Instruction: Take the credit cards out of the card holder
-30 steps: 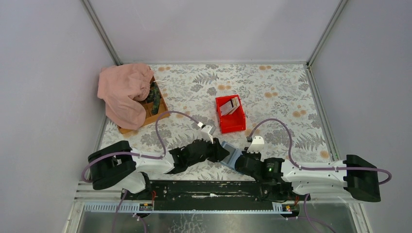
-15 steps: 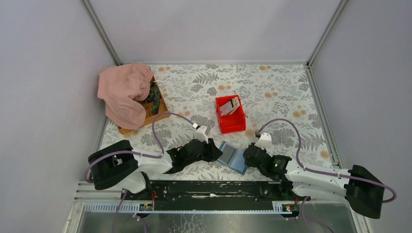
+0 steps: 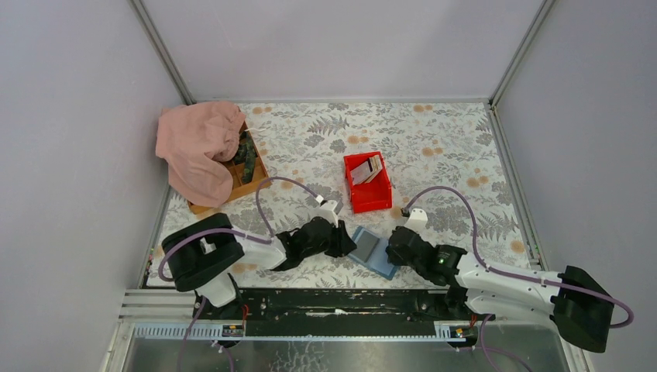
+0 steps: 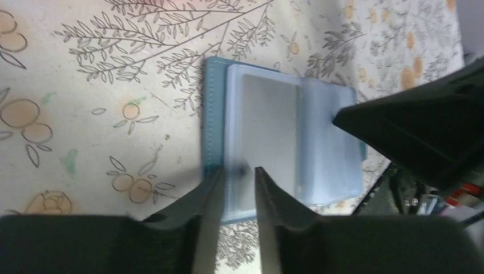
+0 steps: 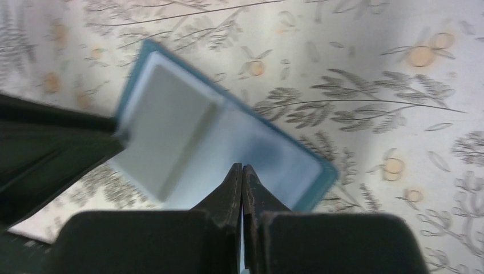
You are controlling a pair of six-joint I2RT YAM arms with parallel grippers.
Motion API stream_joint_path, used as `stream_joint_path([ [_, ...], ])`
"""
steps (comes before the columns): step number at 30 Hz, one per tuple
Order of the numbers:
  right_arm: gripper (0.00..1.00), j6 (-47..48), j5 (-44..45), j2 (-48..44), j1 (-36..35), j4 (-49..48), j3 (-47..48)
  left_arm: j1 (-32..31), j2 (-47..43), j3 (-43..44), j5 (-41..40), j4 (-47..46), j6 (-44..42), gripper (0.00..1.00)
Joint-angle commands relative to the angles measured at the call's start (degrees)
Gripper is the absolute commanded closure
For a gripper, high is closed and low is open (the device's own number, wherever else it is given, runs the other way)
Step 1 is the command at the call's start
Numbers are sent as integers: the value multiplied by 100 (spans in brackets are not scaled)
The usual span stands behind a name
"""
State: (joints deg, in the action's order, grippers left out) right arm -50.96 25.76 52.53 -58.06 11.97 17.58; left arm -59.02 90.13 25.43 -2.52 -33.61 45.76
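**Two grippers meet on the open blue card holder**

Three pale grey walls (image 3: 341,46) meet metal corner posts around a tabletop covered in a cream cloth printed with grey ferns and orange blossoms (image 3: 449,139). Toward the far left corner, a crumpled pink fabric (image 3: 197,143) is draped over a shallow wooden tray (image 3: 252,174). A small red plastic bin (image 3: 370,198) sits near the middle of the tabletop and holds a few thin rectangular credit cards (image 3: 367,169), pale and dark, leaning on edge.

Both white-and-black arms stretch low along the near edge and point inward, with purple cables (image 3: 287,182) looping above them. Between them, about midway along the near edge, lies the flat blue folding card holder (image 3: 372,249). It is spread open, showing glossy clear plastic sleeves. One sleeve shows a grey rectangle (image 4: 268,137), apparently a card.

The left gripper (image 4: 238,174) sits at the card holder's left rim, its black tapered fingers a narrow gap apart. Blur hides whether they touch the sleeve. The right gripper (image 5: 242,170) comes in from the other side with its fingers pressed together. Its tip rests over the sleeves, and I cannot tell if a sheet is caught between the fingers.
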Motion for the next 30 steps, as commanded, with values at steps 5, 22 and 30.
stream_joint_path([
  [5, 100, 36, -438, -399, -262, -1059, 64, 77, 583, -2, 156, -308, 94, 100],
  [22, 100, -1707, 65, 917, -1919, -652, -3, 87, -61, -17, -356, 184, 62, 73],
  [30, 100, -2471, 929, -804, -1917, 1524, -168, 77, -550, -142, -480, 306, 47, 50],
])
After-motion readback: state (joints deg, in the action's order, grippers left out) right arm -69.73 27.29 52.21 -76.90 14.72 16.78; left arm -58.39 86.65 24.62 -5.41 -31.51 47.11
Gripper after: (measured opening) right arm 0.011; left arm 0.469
